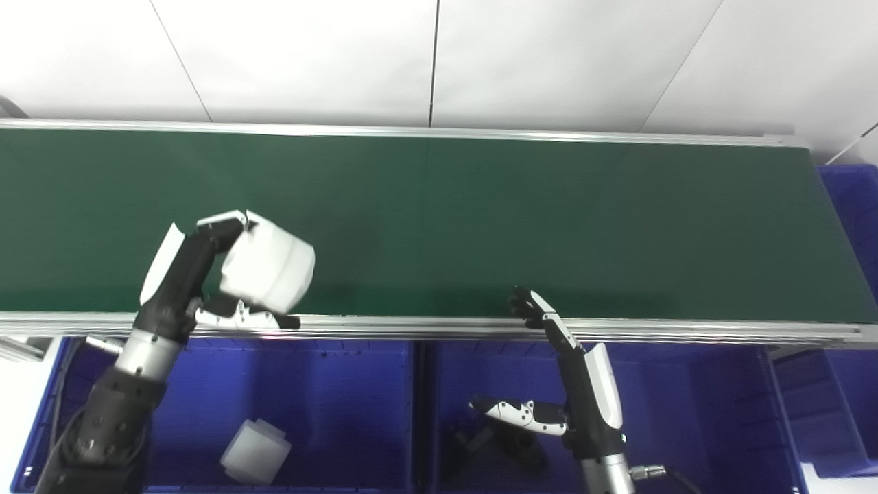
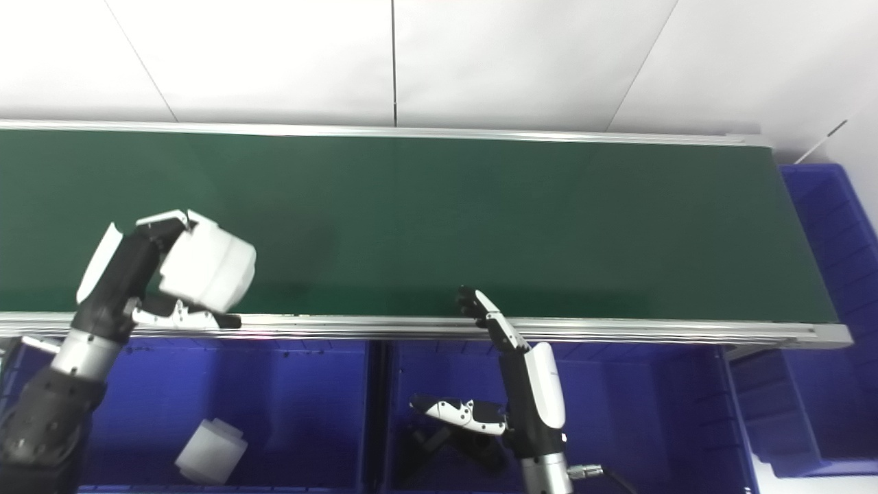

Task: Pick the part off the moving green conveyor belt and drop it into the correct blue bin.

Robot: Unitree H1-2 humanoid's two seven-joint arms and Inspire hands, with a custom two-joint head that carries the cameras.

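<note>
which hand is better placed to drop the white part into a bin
Left. The left hand already has its fingers closed on the white part, at the belt edge above the left blue bin. The right hand is open, holding nothing.

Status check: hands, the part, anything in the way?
Left hand shut on white part, above belt's near edge. Right hand open, idle over right blue bin. Left blue bin already holds one white part. Nothing blocking.
</note>
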